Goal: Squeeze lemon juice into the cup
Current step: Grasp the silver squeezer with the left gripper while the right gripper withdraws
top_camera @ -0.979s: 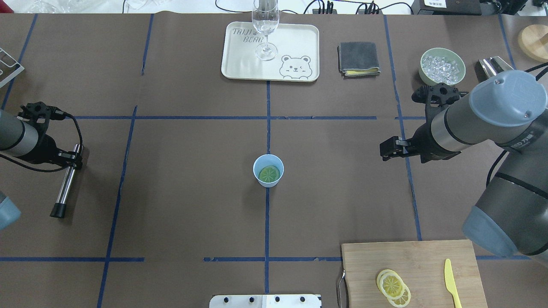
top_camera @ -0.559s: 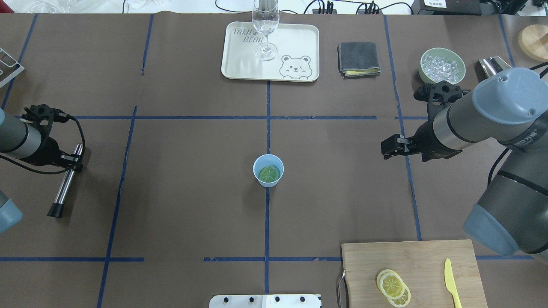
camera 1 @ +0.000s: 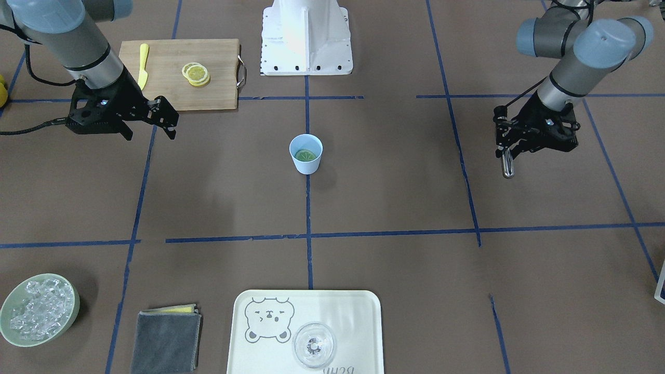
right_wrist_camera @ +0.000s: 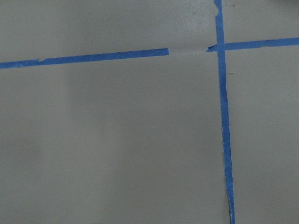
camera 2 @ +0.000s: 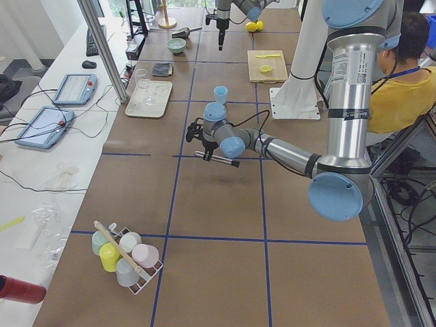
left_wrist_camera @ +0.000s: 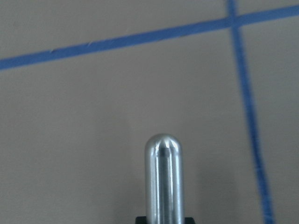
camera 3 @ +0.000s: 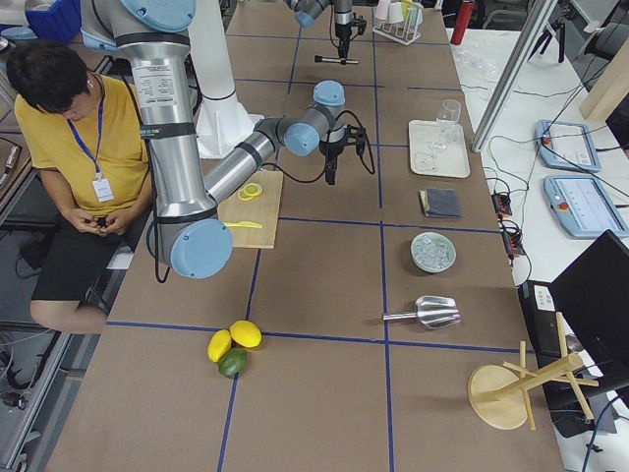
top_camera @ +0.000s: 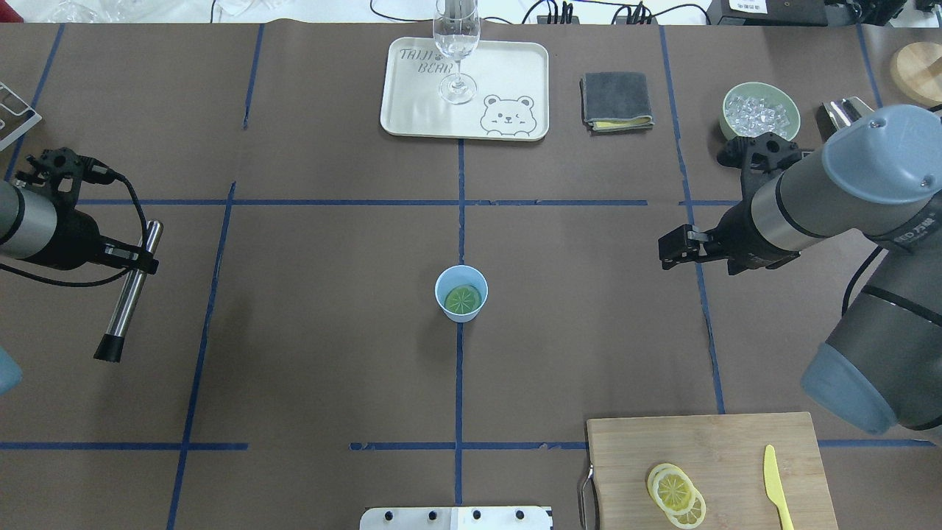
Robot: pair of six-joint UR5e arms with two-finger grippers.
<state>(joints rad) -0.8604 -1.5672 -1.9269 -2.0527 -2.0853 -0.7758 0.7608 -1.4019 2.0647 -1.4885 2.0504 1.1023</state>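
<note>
The table (top_camera: pixel 331 368) is wide, and the work sits at its middle; the cutting board (top_camera: pixel 736 456) lies at my near right corner with the spare slices (top_camera: pixel 675 492) stacked on it, well apart from anything I need now.

My right gripper (top_camera: pixel 673 250) hangs over bare table to the right of centre; its jaws look parted with nothing between them. My left gripper (top_camera: pixel 138 254) is far out on the left, clamped on a metal rod (top_camera: pixel 125 302); it grips the rod near its rounded steel end, and the black end points back toward my base.

The cup (camera 1: pixel 305 165) stands upright on the centre line; it lies to the right of my left gripper, across a broad stretch of table, and the right gripper is somewhat the nearer of the two. The lemon (top_camera: pixel 463 299) lies flat on the cup's bottom, looking green.

As I judge it, pressing falls to the left arm, since it has the tool; the rod lies close to level, so it must cross to the centre and tip upright over the mouth; the slice nearly fills the bottom, leaving little room to miss.
</note>
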